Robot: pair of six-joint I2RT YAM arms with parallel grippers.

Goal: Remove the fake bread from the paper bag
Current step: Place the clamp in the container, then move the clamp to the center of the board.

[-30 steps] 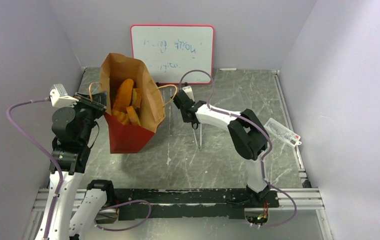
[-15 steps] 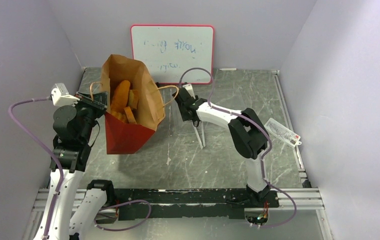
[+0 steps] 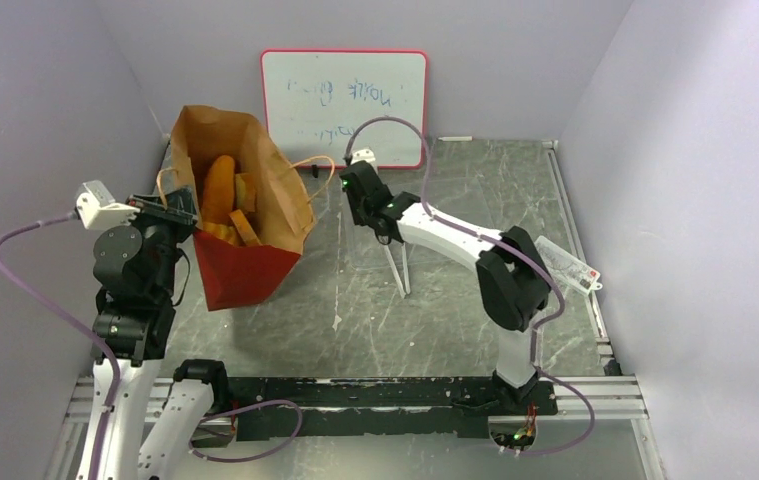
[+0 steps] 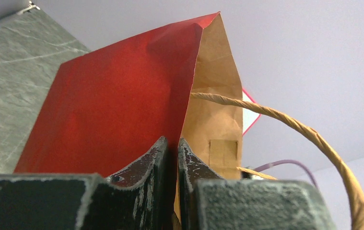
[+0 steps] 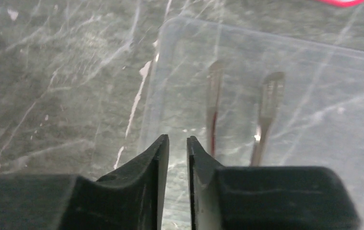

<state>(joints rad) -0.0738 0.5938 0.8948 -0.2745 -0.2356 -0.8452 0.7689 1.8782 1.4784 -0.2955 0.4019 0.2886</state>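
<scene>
L jaws pinched shut on the red wall of the paper bag (image 4: 112, 110), its handle loop (image 4: 314, 139) arcing off to their right; bag tilted, fake bread (image 3: 218, 188) inside, just right of L jaws; R jaws barely apart, empty, above clear plastic panel (image 5: 275, 124) on bench (image 3: 435, 300).

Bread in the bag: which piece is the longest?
The orange loaf in the bag; the other pieces, right of and below it in the top view, are shorter.
</scene>
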